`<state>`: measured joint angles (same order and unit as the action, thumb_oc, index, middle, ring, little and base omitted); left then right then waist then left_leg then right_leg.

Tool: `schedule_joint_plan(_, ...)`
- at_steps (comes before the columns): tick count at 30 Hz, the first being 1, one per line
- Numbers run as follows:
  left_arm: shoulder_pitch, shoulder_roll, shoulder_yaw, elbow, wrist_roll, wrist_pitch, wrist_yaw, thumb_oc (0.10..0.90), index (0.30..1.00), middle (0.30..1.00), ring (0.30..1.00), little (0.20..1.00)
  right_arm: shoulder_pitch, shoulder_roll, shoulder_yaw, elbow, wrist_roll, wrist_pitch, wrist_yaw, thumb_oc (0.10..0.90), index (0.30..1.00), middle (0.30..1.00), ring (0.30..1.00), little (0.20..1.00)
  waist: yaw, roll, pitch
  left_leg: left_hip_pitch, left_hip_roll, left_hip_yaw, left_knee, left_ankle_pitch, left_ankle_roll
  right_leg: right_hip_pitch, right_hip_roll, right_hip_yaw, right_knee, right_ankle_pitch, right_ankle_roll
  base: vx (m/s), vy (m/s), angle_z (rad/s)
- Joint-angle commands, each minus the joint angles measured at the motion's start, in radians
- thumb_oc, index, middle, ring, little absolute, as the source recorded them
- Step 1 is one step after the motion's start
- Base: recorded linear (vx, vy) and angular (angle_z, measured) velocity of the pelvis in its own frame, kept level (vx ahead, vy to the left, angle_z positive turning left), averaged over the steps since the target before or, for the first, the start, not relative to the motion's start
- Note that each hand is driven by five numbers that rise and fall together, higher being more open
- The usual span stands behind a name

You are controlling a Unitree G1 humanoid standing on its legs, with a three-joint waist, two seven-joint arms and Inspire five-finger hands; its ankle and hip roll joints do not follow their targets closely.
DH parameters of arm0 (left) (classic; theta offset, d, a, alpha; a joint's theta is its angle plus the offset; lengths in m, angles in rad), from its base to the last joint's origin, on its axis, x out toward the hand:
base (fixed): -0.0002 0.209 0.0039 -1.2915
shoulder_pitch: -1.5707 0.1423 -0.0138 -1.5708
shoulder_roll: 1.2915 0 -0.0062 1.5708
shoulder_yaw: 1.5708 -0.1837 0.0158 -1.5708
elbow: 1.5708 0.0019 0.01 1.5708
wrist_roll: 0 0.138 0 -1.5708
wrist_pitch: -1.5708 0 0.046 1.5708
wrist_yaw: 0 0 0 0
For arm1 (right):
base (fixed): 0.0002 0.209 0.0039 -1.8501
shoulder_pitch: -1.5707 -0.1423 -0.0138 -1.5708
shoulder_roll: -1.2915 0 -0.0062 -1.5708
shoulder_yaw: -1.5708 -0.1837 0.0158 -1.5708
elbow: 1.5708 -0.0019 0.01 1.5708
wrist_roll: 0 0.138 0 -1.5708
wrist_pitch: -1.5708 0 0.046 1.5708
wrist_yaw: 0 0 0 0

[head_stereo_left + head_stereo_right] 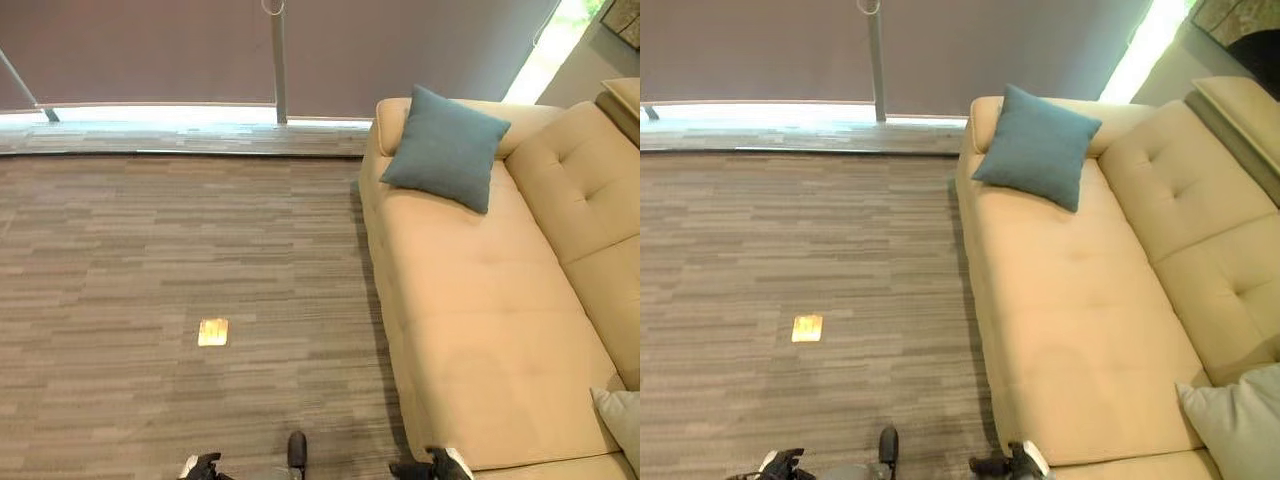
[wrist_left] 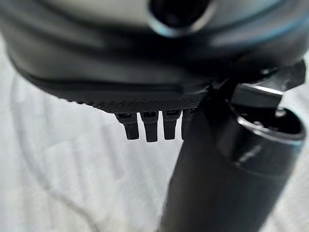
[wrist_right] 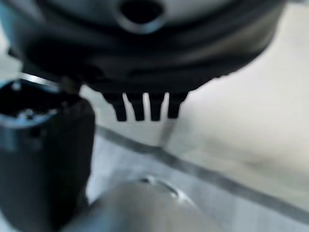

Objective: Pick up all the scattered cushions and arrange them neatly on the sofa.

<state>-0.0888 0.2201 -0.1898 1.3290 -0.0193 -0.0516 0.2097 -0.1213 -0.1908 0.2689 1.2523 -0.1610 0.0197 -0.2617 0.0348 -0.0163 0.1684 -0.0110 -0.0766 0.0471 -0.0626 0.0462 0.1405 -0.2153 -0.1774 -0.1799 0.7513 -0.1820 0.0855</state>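
A blue cushion (image 1: 446, 146) leans at the sofa's (image 1: 470, 320) far end; a pale cushion (image 1: 1240, 420) lies at its near end. Both look soft and light, best pinched at a corner. The left robot hand (image 2: 149, 126) and right robot hand (image 3: 145, 107) hang released, holding nothing.

— Head pair? 
— Two eyes set high, facing steeply down; both share the carpet (image 1: 150, 260), the beige sofa (image 1: 470, 330) and its blue cushion (image 1: 1035, 147), slightly offset.
— Wrist pair? 
— Each very close behind its own hand, looking along the fingers (image 2: 145, 126); right fingers (image 3: 140, 107).
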Motion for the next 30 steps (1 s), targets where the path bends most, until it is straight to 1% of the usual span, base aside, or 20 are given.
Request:
schedule_joint_plan(1, 0.012, 0.011, 0.039, 0.003, -0.052, -0.008, 0.009, 0.8, 0.9, 0.9, 0.9, 0.9, -0.012, 0.007, 0.006, 0.032, 0.034, 0.0, -0.018, 0.8, 0.9, 0.9, 0.9, 0.9, -0.028, -0.021, 0.051, 0.017, 0.012, -0.031, 0.036, -0.093, -0.084, -0.005, 0.057, 0.002, -0.271, 0.144, -0.003, 0.61, -0.122, 0.36)
schedule_joint_plan(2, 0.008, 0.007, 0.064, 0.004, -0.087, -0.004, 0.002, 0.8, 0.9, 0.9, 0.9, 0.9, -0.007, 0.008, 0.003, 0.038, 0.037, 0.009, -0.013, 0.8, 0.9, 0.9, 0.9, 0.9, -0.056, -0.036, 0.056, 0.073, -0.007, -0.07, 0.033, -0.133, -0.091, -0.039, 0.091, 0.03, -0.455, 0.178, 0.016, 0.65, -0.129, 0.46)
schedule_joint_plan(3, 0.008, 0.003, 0.077, 0.014, -0.103, -0.002, 0.0, 0.8, 0.9, 0.9, 0.9, 0.9, -0.005, 0.01, -0.009, 0.046, 0.05, 0.015, -0.009, 0.8, 0.9, 0.9, 0.9, 0.9, -0.069, -0.044, 0.051, 0.091, -0.018, -0.077, 0.034, -0.148, -0.094, -0.063, 0.092, 0.03, -0.53, 0.208, 0.028, 0.5, -0.114, 0.4)
schedule_joint_plan(7, 0.028, -0.017, 0.16, 0.062, -0.207, -0.001, -0.016, 0.8, 0.9, 0.9, 0.9, 0.9, 0.024, 0.029, -0.123, 0.057, 0.19, 0.006, 0.007, 0.8, 0.9, 0.9, 0.9, 0.9, -0.111, -0.049, 0.036, 0.182, -0.029, -0.08, 0.028, -0.209, -0.109, -0.085, 0.093, -0.051, -0.706, 0.274, 0.058, 0.48, -0.068, 0.61)
schedule_joint_plan(12, 0.061, -0.036, 0.175, 0.096, -0.178, 0.006, -0.037, 0.8, 0.9, 0.9, 0.9, 0.9, 0.055, 0.005, -0.104, 0.085, 0.129, 0.023, 0.014, 0.8, 0.9, 0.9, 0.9, 0.9, -0.138, -0.033, -0.009, 0.286, -0.018, -0.105, 0.045, -0.28, -0.119, -0.066, 0.11, -0.017, -0.69, 0.284, 0.032, 0.52, -0.114, 0.15)
schedule_joint_plan(14, 0.068, -0.044, 0.159, 0.099, -0.159, 0.01, -0.04, 0.8, 0.9, 0.9, 0.9, 0.9, 0.055, -0.008, -0.082, 0.092, 0.089, 0.023, 0.014, 0.8, 0.9, 0.9, 0.9, 0.9, -0.14, -0.013, -0.022, 0.289, 0.013, -0.098, 0.109, -0.258, -0.148, -0.053, 0.128, -0.025, -0.641, 0.258, 0.009, 0.54, -0.204, 0.08)
schedule_joint_plan(15, 0.073, -0.051, 0.164, 0.093, -0.18, 0.012, -0.051, 0.8, 0.9, 0.9, 0.9, 0.9, 0.053, -0.012, -0.077, 0.091, 0.084, 0.019, 0.013, 0.8, 0.9, 0.9, 0.9, 0.9, -0.14, -0.006, -0.022, 0.238, 0.036, -0.062, 0.281, -0.16, -0.208, -0.001, 0.145, -0.03, -0.626, 0.225, -0.017, 0.42, -0.175, 0.19)
schedule_joint_plan(16, 0.073, -0.05, 0.164, 0.093, -0.18, 0.012, -0.051, 0.8, 0.9, 0.9, 0.9, 0.9, 0.052, -0.011, -0.077, 0.091, 0.084, 0.019, 0.013, 0.8, 0.9, 0.9, 0.9, 0.9, -0.141, -0.009, -0.024, 0.234, 0.033, -0.063, 0.281, -0.157, -0.207, -0.003, 0.142, -0.03, -0.627, 0.227, -0.016, 0.38, -0.23, 0.3)
schedule_joint_plan(17, 0.066, -0.05, 0.164, 0.078, -0.213, 0.008, -0.055, 0.8, 0.9, 0.9, 0.9, 0.9, 0.045, -0.013, -0.077, 0.082, 0.096, 0.013, 0.009, 0.8, 0.9, 0.9, 0.9, 0.9, -0.135, -0.025, -0.003, 0.125, 0.05, -0.039, 0.493, -0.059, -0.247, 0.031, 0.141, -0.013, -0.628, 0.212, -0.035, 0.16, -0.206, 0.27)
schedule_joint_plan(18, 0.055, -0.048, 0.164, 0.055, -0.236, 0.008, -0.052, 0.8, 0.9, 0.9, 0.9, 0.9, 0.036, -0.013, -0.076, 0.073, 0.105, 0.011, 0.005, 0.8, 0.9, 0.9, 0.9, 0.9, -0.126, -0.046, 0.013, 0.03, 0.065, -0.013, 0.647, -0.017, -0.243, 0.048, 0.135, -0.005, -0.628, 0.201, -0.054, 0.21, -0.272, 0.18)
schedule_joint_plan(20, 0.035, -0.042, 0.159, 0.023, -0.266, -0.001, -0.011, 0.8, 0.9, 0.9, 0.9, 0.9, 0.021, -0.023, -0.065, 0.07, 0.109, 0.013, -0.005, 0.8, 0.9, 0.9, 0.9, 0.9, -0.098, -0.073, 0.046, -0.083, 0.102, 0.055, 0.829, -0.057, -0.209, 0.087, 0.139, 0.003, -0.627, 0.159, -0.085, 0.21, -0.227, -0.2)
schedule_joint_plan(21, 0.028, -0.043, 0.163, 0.015, -0.29, -0.005, 0.006, 0.8, 0.9, 0.9, 0.9, 0.9, 0.016, -0.023, -0.056, 0.067, 0.109, 0.016, -0.011, 0.8, 0.9, 0.9, 0.9, 0.9, -0.086, -0.081, 0.048, -0.128, 0.11, 0.079, 0.819, -0.091, -0.184, 0.101, 0.14, 0.008, -0.621, 0.138, -0.09, 0.5, -0.136, -0.34)
schedule_joint_plan(22, 0.031, -0.048, 0.179, 0.005, -0.341, -0.011, 0.02, 0.8, 0.9, 0.9, 0.9, 0.9, 0.013, -0.025, -0.044, 0.062, 0.108, 0.019, -0.021, 0.8, 0.9, 0.9, 0.9, 0.9, -0.06, -0.076, 0.047, -0.192, 0.084, 0.084, 0.698, -0.148, -0.151, 0.143, 0.158, 0.027, -0.614, 0.096, -0.086, 0.4, -0.048, -0.31)
schedule_joint_plan(23, 0.031, -0.048, 0.179, 0.005, -0.341, -0.011, 0.02, 0.8, 0.9, 0.9, 0.9, 0.9, 0.013, -0.025, -0.044, 0.062, 0.108, 0.019, -0.021, 0.8, 0.9, 0.9, 0.9, 0.9, -0.061, -0.079, 0.045, -0.192, 0.081, 0.085, 0.693, -0.144, -0.151, 0.14, 0.156, 0.028, -0.615, 0.097, -0.085, 0.6, 0.073, -0.25)
schedule_joint_plan(24, 0.039, -0.054, 0.187, 0.014, -0.366, -0.014, 0.02, 0.8, 0.9, 0.9, 0.9, 0.9, 0.013, -0.025, -0.042, 0.059, 0.108, 0.017, -0.022, 0.8, 0.9, 0.9, 0.9, 0.9, -0.041, -0.076, 0.04, -0.236, 0.061, 0.069, 0.522, -0.167, -0.136, 0.185, 0.167, 0.064, -0.619, 0.062, -0.064, 0.3, 0.072, -0.46)
schedule_joint_plan(25, 0.039, -0.053, 0.187, 0.014, -0.366, -0.014, 0.02, 0.8, 0.9, 0.9, 0.9, 0.9, 0.013, -0.025, -0.042, 0.059, 0.108, 0.017, -0.022, 0.8, 0.9, 0.9, 0.9, 0.9, -0.041, -0.078, 0.039, -0.235, 0.059, 0.07, 0.516, -0.163, -0.136, 0.183, 0.165, 0.064, -0.619, 0.063, -0.064, 0.62, 0.185, -0.5)
schedule_joint_plan(26, 0.046, -0.053, 0.206, 0.014, -0.408, -0.023, 0.021, 0.8, 0.9, 0.9, 0.9, 0.9, 0.012, -0.024, -0.031, 0.056, 0.097, 0.015, -0.022, 0.8, 0.9, 0.9, 0.9, 0.9, -0.008, -0.068, 0.041, -0.257, 0.071, -0.004, 0.306, -0.069, -0.16, 0.238, 0.187, 0.105, -0.625, 0.036, -0.056, 0.53, 0.193, -0.66)
schedule_joint_plan(27, 0.046, -0.055, 0.219, 0.029, -0.433, -0.028, 0.024, 0.8, 0.9, 0.9, 0.9, 0.9, 0.012, -0.021, -0.029, 0.058, 0.093, 0.015, -0.02, 0.8, 0.9, 0.9, 0.9, 0.9, 0.009, -0.067, 0.042, -0.276, 0.086, -0.067, 0.224, -0.015, -0.18, 0.27, 0.193, 0.134, -0.622, 0.016, -0.055, 0.53, 0.193, -0.68)
schedule_joint_plan(28, 0.045, -0.055, 0.218, 0.029, -0.433, -0.028, 0.024, 0.8, 0.9, 0.9, 0.9, 0.9, 0.012, -0.021, -0.029, 0.058, 0.093, 0.015, -0.02, 0.8, 0.9, 0.9, 0.9, 0.9, 0.009, -0.067, 0.041, -0.275, 0.087, -0.067, 0.219, -0.011, -0.18, 0.269, 0.194, 0.134, -0.622, 0.018, -0.055, 0.34, 0.136, -0.94)
schedule_joint_plan(30, 0.038, -0.057, 0.22, 0.046, -0.452, -0.026, 0.026, 0.8, 0.9, 0.9, 0.9, 0.9, 0.01, -0.018, -0.019, 0.074, 0.072, 0.022, -0.022, 0.8, 0.9, 0.9, 0.9, 0.9, 0.029, -0.069, 0.044, -0.308, 0.103, -0.171, 0.173, 0.028, -0.198, 0.31, 0.189, 0.183, -0.602, -0.014, -0.052, 0.39, 0.165, -1.24)
